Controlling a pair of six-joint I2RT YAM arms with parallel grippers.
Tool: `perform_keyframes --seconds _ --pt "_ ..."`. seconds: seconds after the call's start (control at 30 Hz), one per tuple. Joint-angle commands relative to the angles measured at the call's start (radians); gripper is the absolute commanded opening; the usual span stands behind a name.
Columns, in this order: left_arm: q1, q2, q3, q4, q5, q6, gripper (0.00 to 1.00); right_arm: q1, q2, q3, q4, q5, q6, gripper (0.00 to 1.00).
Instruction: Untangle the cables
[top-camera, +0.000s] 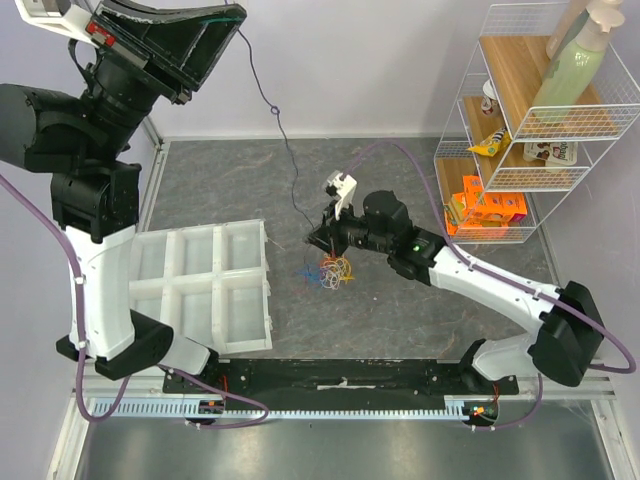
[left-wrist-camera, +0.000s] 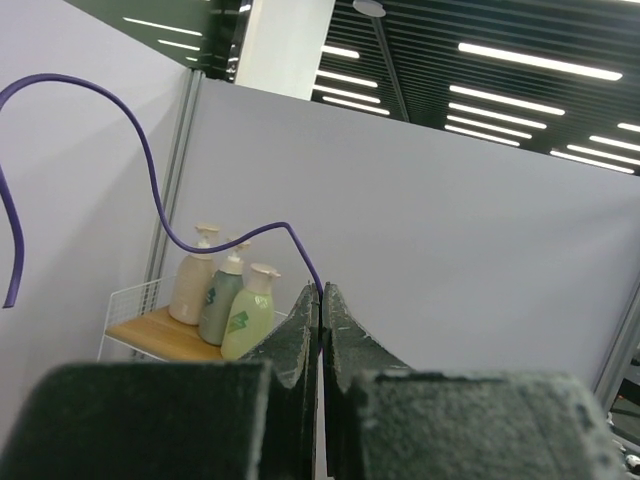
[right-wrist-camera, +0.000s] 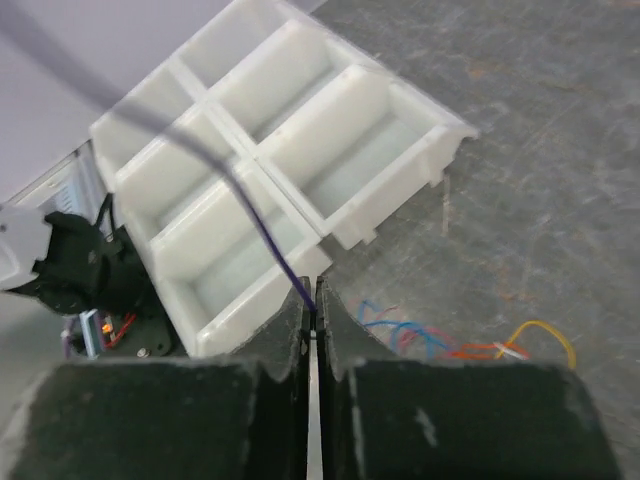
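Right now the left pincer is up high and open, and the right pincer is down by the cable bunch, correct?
Not open: the left wrist view shows the left pincer shut on a thin dark cable. It is up high, and the right pincer is down by the bunch.

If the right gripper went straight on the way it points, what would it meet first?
Probably the white divided tray: the right gripper points at its near corner across a strip of grey mat. If it slopes down, the mat comes first; depth is unclear. The small cables lie aside.
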Motion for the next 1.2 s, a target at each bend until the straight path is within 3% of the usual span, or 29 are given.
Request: perform_keyframes --seconds 0.0,0.1,0.2,0.27,0.4,0.5,0.57,0.83,0.97,1.17 --pt "0.007 -0.037 -0.04 -0.044 0.011 0.019 0.02 -0.001 0.006 0.21 -0.069 0.11 -0.003 0.0" --pt "0.006 -0.098 -0.17 -0.09 -0.032 0.1 0.02 0.0 -0.043 0.426 -0.17 0.062 -0.039 0.0" --pt "0.007 -0.166 -0.342 -0.131 -0.102 0.151 0.02 -0.001 -0.051 0.687 -0.296 0.108 -0.041 0.0" --pt "0.006 -0.194 -0.428 -0.142 -0.135 0.16 0.02 -0.001 -0.06 0.75 -0.323 0.125 -0.042 0.0" --pt "0.006 -0.226 -0.529 -0.144 -0.164 0.153 0.02 -0.008 -0.094 0.547 -0.329 0.26 -0.029 0.0" --pt "0.006 -0.234 -0.56 -0.16 -0.179 0.153 0.02 -0.047 -0.091 0.345 -0.33 0.252 0.022 0.0" --pt "0.006 -0.237 -0.578 -0.174 -0.184 0.154 0.02 -0.075 -0.085 0.298 -0.349 0.208 0.054 0.0" --pt "0.006 -0.254 -0.678 -0.196 -0.135 0.153 0.02 -0.113 -0.025 0.595 -0.528 0.176 -0.078 0.0" --pt "-0.003 -0.235 -0.765 -0.165 -0.014 0.131 0.02 -0.138 0.0 0.625 -0.57 0.116 -0.009 0.0" --pt "-0.143 -0.267 -0.954 -0.096 -0.047 0.211 0.02 -0.182 -0.007 0.665 -0.591 0.073 0.15 0.0"
